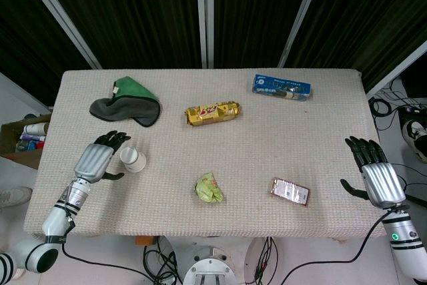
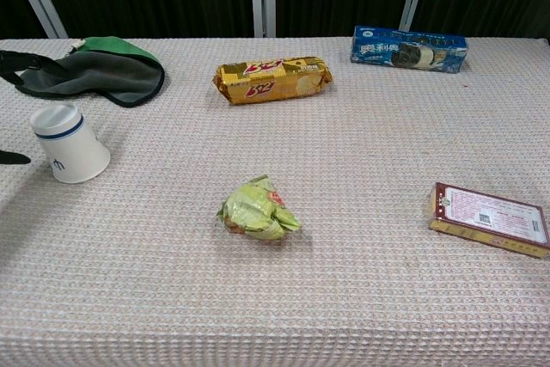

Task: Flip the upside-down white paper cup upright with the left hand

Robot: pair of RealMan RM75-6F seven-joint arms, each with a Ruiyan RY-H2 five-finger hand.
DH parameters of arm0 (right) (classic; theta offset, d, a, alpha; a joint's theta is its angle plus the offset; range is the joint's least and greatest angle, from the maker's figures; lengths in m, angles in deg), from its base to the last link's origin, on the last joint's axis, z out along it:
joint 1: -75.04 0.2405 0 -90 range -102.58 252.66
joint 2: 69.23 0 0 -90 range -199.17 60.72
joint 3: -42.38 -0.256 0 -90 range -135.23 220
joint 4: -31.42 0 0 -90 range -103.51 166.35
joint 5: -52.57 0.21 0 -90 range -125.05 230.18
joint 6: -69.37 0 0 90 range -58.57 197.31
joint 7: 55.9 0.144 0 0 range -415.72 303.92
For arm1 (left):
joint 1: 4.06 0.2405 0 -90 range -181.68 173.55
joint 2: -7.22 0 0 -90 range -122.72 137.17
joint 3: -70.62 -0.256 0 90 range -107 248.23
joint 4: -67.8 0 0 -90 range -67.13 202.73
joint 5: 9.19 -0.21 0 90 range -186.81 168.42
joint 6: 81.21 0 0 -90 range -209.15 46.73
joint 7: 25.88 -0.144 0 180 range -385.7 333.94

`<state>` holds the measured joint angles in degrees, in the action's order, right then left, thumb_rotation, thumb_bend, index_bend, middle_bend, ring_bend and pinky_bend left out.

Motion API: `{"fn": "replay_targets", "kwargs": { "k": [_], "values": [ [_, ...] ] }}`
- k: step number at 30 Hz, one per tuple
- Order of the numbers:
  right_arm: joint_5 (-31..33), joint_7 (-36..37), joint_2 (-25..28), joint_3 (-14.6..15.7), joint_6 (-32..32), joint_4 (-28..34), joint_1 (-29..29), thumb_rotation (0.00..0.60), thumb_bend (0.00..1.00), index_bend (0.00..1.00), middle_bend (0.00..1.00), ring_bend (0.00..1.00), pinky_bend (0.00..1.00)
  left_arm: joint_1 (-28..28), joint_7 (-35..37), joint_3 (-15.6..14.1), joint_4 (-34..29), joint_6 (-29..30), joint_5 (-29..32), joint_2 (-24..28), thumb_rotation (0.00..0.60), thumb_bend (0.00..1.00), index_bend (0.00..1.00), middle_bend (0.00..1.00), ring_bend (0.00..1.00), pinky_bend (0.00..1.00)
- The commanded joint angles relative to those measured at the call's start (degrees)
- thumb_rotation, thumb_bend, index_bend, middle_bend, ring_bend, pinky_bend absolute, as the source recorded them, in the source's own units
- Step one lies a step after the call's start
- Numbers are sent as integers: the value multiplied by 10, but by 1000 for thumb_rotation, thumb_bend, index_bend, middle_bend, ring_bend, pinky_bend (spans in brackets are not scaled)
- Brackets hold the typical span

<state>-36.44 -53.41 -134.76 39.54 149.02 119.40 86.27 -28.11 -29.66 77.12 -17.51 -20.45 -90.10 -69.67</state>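
Judging by the pictures, the flip is not yet done — the white paper cup (image 2: 70, 143) stands rim-down on the tabletop (image 1: 267, 158), wide mouth against the cloth, blue-banded base uppermost. What remains, it seems: grasp, lift, invert, set down.

Middle, left side: left hand (image 1: 100, 158), just beside the cup, palm turned toward it. Its fingers (image 1: 115, 139) are spread and reach past the cup's far side; a dark thumb tip (image 2: 13, 158) shows at the frame edge in the chest view, apart from the cup wall. Nothing is gripped; whether any finger touches the cup cannot be told from the head view.

Near edge, right side: right hand (image 1: 373, 175), at the tabletop's corner, fingers apart, holding nothing, well away from the cup.

Near-middle: crumpled green wrapper (image 2: 256, 210); brown-edged flat box (image 2: 490, 219).

Middle: gold snack packet (image 2: 272, 78).

Far: grey and green cloth (image 2: 94, 70), behind the cup; blue biscuit box (image 2: 408, 47) at the far right.
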Motion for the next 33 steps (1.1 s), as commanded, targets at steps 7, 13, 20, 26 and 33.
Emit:
{"fn": "replay_targets", "kwargs": {
  "k": [7, 13, 20, 26, 33],
  "values": [
    [-1, 8, -2, 2, -2, -9, 1, 600, 176, 21, 69, 31, 89, -30, 10, 2, -35, -60, 37, 32, 600, 34, 165, 120, 82, 215],
    [0, 15, -2, 2, 6, -13, -4, 600, 176, 21, 70, 30, 90, -66, -25, 6, -46, -119, 79, 57, 600, 36, 165, 120, 82, 221],
    [1, 23, -5, 5, 9, -22, -8, 600, 176, 21, 71, 30, 89, -103, -42, 11, -55, -177, 143, 69, 600, 93, 190, 131, 98, 284],
    [3, 28, -8, 5, 7, -27, -8, 600, 176, 21, 76, 31, 89, -130, -63, 5, -46, -205, 181, 61, 600, 253, 321, 230, 209, 417],
    [5, 32, -8, 5, 9, -29, -12, 600, 176, 21, 80, 30, 88, -134, -90, 7, -43, -160, 211, 39, 600, 363, 511, 478, 518, 722]
  ]
}}
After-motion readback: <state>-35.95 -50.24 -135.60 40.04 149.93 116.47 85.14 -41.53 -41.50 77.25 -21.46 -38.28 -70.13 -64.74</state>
